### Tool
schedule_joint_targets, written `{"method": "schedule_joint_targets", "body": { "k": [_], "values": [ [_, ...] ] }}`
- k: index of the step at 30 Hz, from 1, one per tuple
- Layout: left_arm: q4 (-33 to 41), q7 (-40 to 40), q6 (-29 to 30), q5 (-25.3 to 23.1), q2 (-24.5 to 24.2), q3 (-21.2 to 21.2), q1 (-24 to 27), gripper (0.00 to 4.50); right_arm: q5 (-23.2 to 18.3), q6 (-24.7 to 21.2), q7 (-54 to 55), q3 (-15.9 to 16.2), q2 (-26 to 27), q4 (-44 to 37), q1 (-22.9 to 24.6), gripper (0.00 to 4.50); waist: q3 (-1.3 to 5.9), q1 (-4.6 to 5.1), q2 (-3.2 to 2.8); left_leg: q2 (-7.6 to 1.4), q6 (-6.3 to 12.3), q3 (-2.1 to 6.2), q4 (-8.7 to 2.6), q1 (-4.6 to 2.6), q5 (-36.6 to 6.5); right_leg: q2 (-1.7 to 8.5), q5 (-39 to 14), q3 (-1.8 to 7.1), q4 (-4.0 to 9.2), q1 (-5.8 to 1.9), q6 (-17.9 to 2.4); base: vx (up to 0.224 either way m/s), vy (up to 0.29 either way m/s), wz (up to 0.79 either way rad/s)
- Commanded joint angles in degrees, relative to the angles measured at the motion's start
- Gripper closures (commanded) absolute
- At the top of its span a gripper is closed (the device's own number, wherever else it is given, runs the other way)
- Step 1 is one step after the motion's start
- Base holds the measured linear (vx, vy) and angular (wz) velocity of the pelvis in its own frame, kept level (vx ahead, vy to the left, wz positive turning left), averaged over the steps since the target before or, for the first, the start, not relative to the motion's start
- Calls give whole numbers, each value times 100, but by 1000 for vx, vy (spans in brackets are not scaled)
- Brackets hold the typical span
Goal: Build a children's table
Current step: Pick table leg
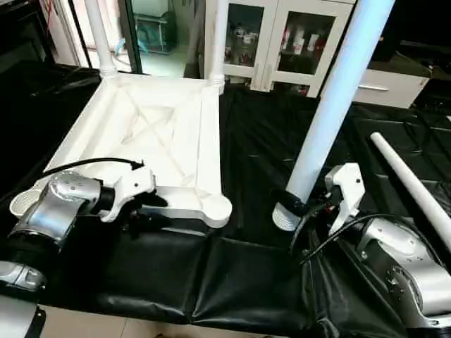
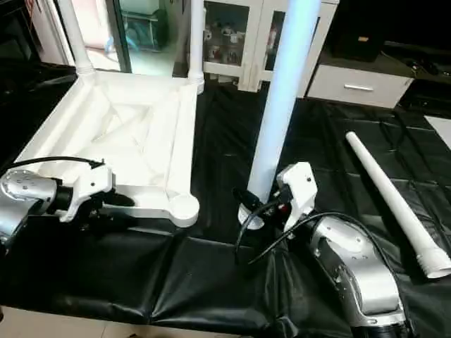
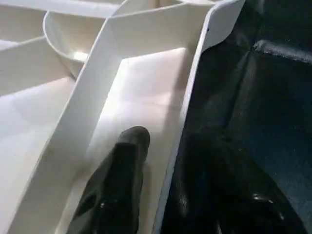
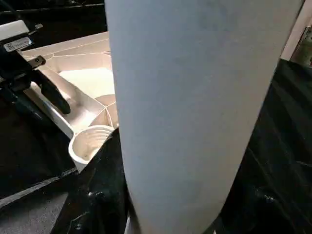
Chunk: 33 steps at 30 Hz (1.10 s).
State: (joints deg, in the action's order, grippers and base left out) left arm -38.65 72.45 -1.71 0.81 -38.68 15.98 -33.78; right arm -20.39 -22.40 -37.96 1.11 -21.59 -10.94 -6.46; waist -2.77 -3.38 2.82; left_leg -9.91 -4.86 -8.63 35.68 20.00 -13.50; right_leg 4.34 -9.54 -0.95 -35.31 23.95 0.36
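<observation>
The children's table top (image 1: 151, 130) lies upside down on the black sheet, ribs up, with two white legs (image 1: 99, 35) standing in its far corner sockets. My left gripper (image 1: 141, 211) straddles the near rim: one black finger (image 3: 122, 170) is inside the rim, a little off the wall, and the other is outside it. The near-right corner socket (image 1: 217, 208) is empty. To the right of it, my right gripper (image 1: 303, 204) is shut on a third leg (image 1: 338, 91), held upright and tilted, its ribbed end (image 1: 284, 217) down by the sheet.
Another white leg (image 2: 394, 204) lies loose on the sheet at the right, ribbed end toward me. White cabinets with glass doors (image 1: 282, 42) stand behind the work table. The black sheet (image 1: 232, 282) is wrinkled along the near edge.
</observation>
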Motion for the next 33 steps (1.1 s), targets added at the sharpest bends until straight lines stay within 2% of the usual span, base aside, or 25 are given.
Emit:
{"method": "schedule_joint_targets", "body": {
  "k": [1,5,7,8,10,14,15,17,18,20,21,26,27,30,31,33],
  "values": [
    [6,99,-72,-32,-17,-30,-95,285,-75,-62,-39,-51,-85,-83,-43,263,313,-14,-67,-235,-66,3,-571,-21,-1008,316,-1047,166,330,-286,-1214,0,0,0],
    [48,194,-109,32,120,-30,-28,325,-63,-56,-56,-28,-81,-37,-104,263,313,-10,-73,-237,-64,2,-572,-18,-966,312,-1000,163,324,-282,-1214,0,0,0],
    [65,215,-124,72,167,-42,-12,325,-63,-56,-57,-23,-78,-31,-120,263,323,-14,-61,-233,-39,-4,-560,-19,-842,314,-834,162,311,-289,-1252,0,0,0],
    [87,227,-120,109,207,-53,0,357,-63,-58,-58,-20,-78,-29,-127,263,327,-15,-56,-232,-21,-8,-554,-16,-773,313,-735,161,302,-294,-1278,0,0,0],
    [105,265,-125,160,252,-56,2,357,-66,-61,-65,-20,-81,-32,-131,263,327,-18,-54,-230,3,-13,-550,-13,-722,313,-658,160,295,-300,-1311,0,0,0],
    [156,321,-84,212,316,-64,2,388,-64,-56,-79,-16,-86,-24,-139,263,319,-17,-46,-231,13,-12,-556,-5,-782,321,-820,165,312,-305,-1285,0,0,0],
    [187,369,-54,221,326,-50,12,398,-61,-56,-81,-11,-84,-22,-144,263,316,-18,-68,-236,0,-8,-561,-11,-808,322,-870,164,314,-298,-1278,0,0,0],
    [296,469,-13,216,332,-14,82,408,-63,-64,-76,2,-74,-41,-143,263,315,-8,-54,-239,-16,-7,-566,-6,-853,320,-913,165,322,-301,-1258,0,0,0],
    [320,485,-7,221,333,-8,99,408,-64,-66,-74,5,-71,-46,-142,263,315,-10,-78,-242,-25,-4,-569,-10,-847,325,-908,167,321,-301,-1260,0,0,0],
    [519,515,47,264,345,19,220,443,-92,-94,-58,13,-41,-88,-129,263,322,2,-72,-251,-24,-6,-566,-8,-801,325,-788,164,303,-306,-1293,0,0,0],
    [638,513,70,282,353,40,288,447,-107,-111,-48,15,-26,-109,-121,263,313,6,-54,-244,-6,-13,-566,-1,-834,316,-840,165,321,-306,-1285,0,0,0],
    [1264,331,81,281,505,195,718,447,-90,-154,142,53,144,-138,-112,263,299,7,-49,-256,19,-20,-579,0,-906,317,-1051,173,345,-291,-1253,0,0,0],
    [1509,235,130,287,590,204,839,447,-150,-242,378,-23,329,-127,-187,263,296,-3,-63,-258,6,-21,-583,-17,-975,314,-1175,174,356,-272,-1227,0,0,0],
    [1902,96,272,223,673,247,985,447,-353,-451,718,-181,645,-70,-377,263,296,3,-50,-260,-39,-24,-596,-23,-981,307,-1264,176,356,-257,-1169,0,0,0],
    [2052,67,324,198,696,269,1043,447,-447,-522,704,-178,704,-45,-477,263,290,13,-51,-256,-48,-21,-605,-13,-990,299,-1321,175,357,-257,-1141,0,0,0],
    [2153,43,353,181,713,285,1080,447,-502,-569,637,-138,717,-30,-565,263,299,6,-71,-253,-43,-38,-588,-45,-931,291,-1221,174,351,-236,-1115,0,0,0]
  ]
}}
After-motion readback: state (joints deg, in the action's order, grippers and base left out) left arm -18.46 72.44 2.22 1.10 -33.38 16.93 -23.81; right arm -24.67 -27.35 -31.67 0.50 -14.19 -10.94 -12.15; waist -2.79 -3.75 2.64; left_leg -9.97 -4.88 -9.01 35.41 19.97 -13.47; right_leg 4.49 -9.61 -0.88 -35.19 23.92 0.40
